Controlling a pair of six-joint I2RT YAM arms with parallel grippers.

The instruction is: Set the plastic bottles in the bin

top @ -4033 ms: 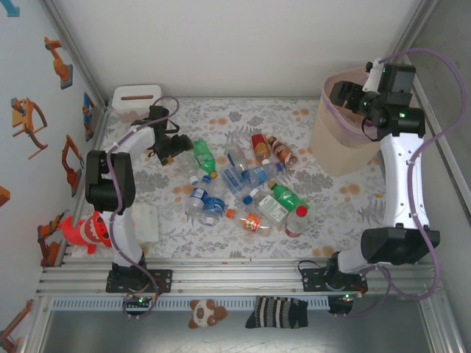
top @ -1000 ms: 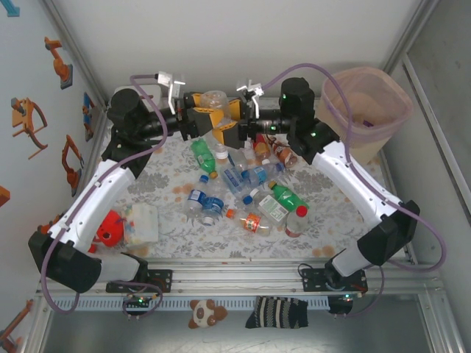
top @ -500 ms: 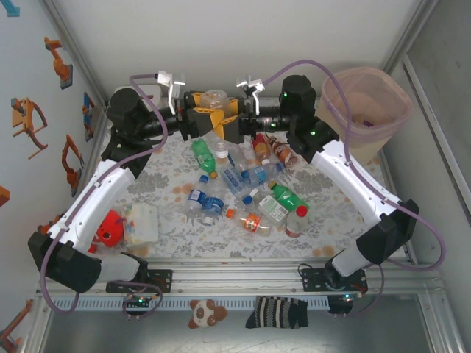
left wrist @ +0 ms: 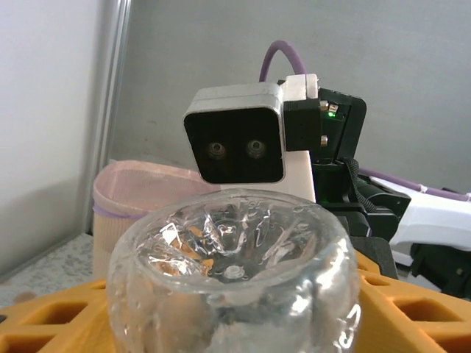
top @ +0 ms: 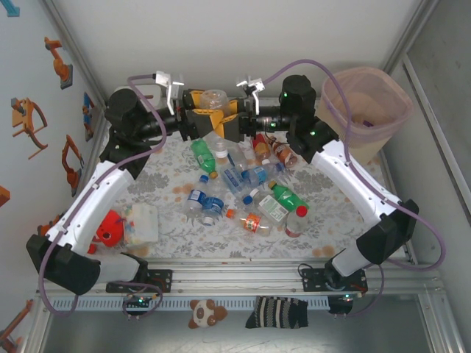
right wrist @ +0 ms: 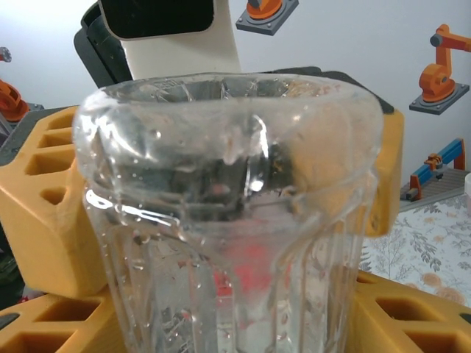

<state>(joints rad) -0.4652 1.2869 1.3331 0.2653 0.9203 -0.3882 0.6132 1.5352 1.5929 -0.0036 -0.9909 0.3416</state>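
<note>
One clear bottle (top: 214, 99) aloft at far centre between left gripper (top: 197, 116) and right gripper (top: 231, 123) — both pincers flank it, can't tell which grips; bin (top: 401, 110) far right; a dozen-odd bottles (top: 246, 184) lie on table (top: 331, 198) — most work remains.

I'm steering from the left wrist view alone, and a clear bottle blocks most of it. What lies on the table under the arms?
Observer: From above, a loose pile of plastic bottles lies on the flowered table, below and nearer than the raised clear bottle.
Operator: Is the other arm on this bottle too?
Observer: From above, the right pincer meets the left pincer head-on, with the bottle between both. I cannot tell which one bears it.
Operator: Anything near my arm's base?
Observer: A clear box sits at the near left of the table, with a red object at its left end.
</note>
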